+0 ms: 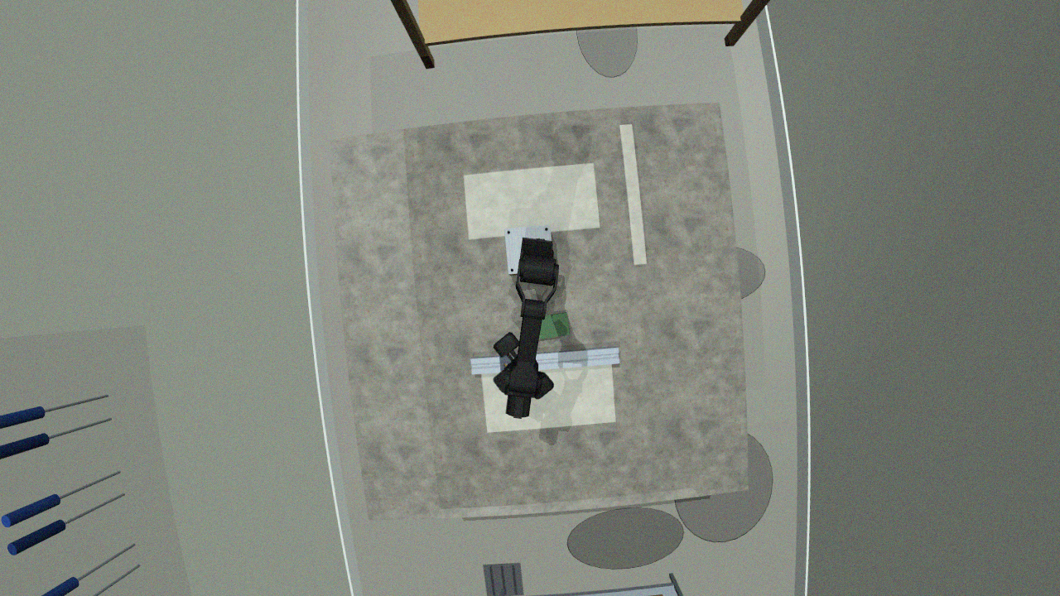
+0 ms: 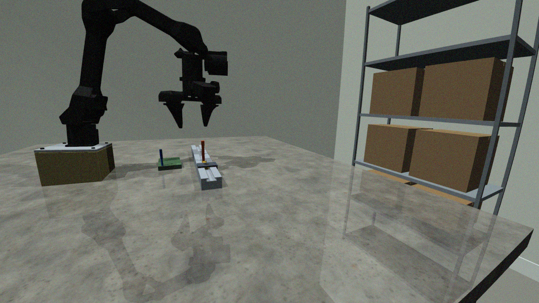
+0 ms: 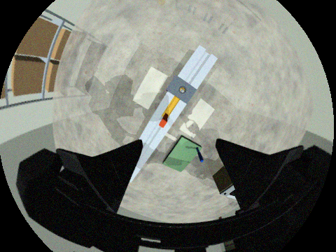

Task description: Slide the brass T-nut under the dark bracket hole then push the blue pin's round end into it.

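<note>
My gripper (image 2: 193,127) (image 3: 179,143) is wide open and empty, high above the rail and tray. The brass T-nut (image 3: 171,106) lies in the slot of the aluminum rail (image 2: 209,174) (image 3: 196,68) (image 1: 601,357). Its orange handle (image 2: 202,150) (image 3: 163,122) sticks up beside the dark bracket (image 2: 212,164) (image 3: 174,86). Brass shows through the bracket hole in the wrist view. The blue pin (image 2: 161,156) (image 3: 199,155) stands upright in the green tray (image 2: 174,163) (image 3: 178,154) (image 1: 550,327). The arm hides the bracket and handle in the top view.
The arm's base block (image 2: 71,167) stands behind the tray, on the side away from the rail. A shelf rack (image 2: 429,118) with cardboard boxes stands beyond the table (image 2: 282,226). Light patches and arm shadows fall on the table top.
</note>
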### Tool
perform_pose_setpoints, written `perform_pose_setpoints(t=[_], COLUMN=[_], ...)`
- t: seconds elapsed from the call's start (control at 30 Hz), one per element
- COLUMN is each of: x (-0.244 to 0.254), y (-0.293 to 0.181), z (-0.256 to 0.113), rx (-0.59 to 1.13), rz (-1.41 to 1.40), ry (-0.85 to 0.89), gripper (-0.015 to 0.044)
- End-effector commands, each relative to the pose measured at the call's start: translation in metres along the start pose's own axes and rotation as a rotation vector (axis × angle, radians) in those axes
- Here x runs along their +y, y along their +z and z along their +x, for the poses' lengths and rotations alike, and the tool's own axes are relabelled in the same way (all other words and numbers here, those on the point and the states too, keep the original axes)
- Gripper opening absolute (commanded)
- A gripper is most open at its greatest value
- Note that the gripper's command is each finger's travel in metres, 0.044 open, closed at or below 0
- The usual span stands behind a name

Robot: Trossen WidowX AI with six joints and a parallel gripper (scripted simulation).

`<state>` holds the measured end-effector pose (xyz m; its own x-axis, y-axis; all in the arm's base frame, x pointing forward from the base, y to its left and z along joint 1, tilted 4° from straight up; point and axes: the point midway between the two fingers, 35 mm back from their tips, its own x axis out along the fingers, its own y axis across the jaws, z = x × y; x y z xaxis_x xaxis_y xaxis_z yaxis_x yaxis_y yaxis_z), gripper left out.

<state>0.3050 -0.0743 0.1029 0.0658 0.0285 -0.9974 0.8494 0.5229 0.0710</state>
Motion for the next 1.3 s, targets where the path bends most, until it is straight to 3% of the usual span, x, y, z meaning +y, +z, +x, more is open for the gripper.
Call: perform_pose_setpoints(t=[0.0,0.37,0.83,1.1,1.27], x=[-0.015,-0.06,-0.063,-0.062,-0.062], y=[-0.026,-0.088,-0.089,-0.09,-0.089], z=[-0.004,0.004,0.006,0.06,0.065], rx=[0.001,0.004,0.004,0.004,0.004], rz=[-0.383,-1.433,-1.45,-1.45,-1.45], ry=[0.008,0.009,0.009,0.009,0.009], gripper=[0.044,0.044,0.044,0.044,0.044])
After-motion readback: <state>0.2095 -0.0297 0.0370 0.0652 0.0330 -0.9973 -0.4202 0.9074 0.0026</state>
